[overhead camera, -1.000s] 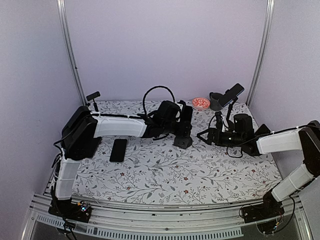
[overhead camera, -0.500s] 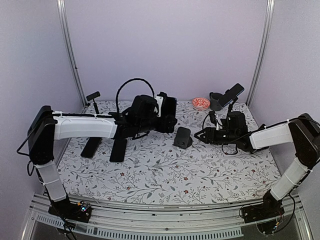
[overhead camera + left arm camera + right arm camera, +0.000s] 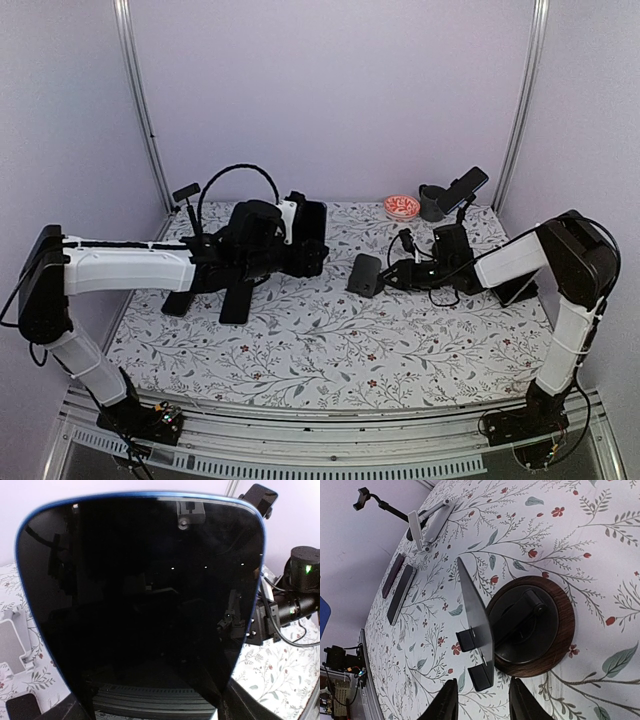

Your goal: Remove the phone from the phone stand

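Left end effector [image 3: 303, 243]: yours grips the phone [image 3: 140, 605], screen upright, clear of the stand.
Phone stand [image 3: 365, 275]: empty, at the phone's 4 o'clock.
Right end effector [image 3: 482, 692]: narrow gap, holding nothing, at the stand's lip.

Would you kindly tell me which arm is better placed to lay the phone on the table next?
Left: it holds the phone, clear of the empty stand; the right fingers are at the stand's lip.
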Available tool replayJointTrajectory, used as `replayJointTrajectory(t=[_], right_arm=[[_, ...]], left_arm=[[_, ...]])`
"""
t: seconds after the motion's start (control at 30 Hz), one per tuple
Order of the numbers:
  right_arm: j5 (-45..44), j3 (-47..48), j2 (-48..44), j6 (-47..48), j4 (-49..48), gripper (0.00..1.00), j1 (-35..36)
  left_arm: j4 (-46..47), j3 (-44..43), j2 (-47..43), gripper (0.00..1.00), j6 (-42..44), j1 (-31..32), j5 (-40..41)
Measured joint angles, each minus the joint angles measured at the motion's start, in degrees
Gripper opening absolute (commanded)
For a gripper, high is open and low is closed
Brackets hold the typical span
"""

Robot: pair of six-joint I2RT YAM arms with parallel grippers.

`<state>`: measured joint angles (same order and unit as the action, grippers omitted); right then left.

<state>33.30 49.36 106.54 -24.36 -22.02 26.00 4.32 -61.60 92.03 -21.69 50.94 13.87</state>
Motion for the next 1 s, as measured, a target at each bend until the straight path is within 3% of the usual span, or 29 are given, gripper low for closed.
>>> replayJointTrajectory(t=[0.2,0.37,0.73,1.0], right_arm=[[1.6,3.7,4.5,1.7,0.2,0.22,0.1],[2.9,6.5,7.4,3.4,0.2,0.0,0.1],[12.2,17.0,16.2,7.8,-0.6,0.0,0.2],[17.9,34.5,27.3,10.3,5.1,0.0,0.7]], left_arm=[[-0.1,5.0,-5.0,0.58,-0.2,0.0,1.1],[-0.2,9.6,-9.5,0.58,-1.1,-0.1,2.3],[-0.3,15.1,-15.8,0.57,-2.6,-2.2,3.7],[-0.9,17.2,-18.2,0.57,-3.2,-3.5,3.9]])
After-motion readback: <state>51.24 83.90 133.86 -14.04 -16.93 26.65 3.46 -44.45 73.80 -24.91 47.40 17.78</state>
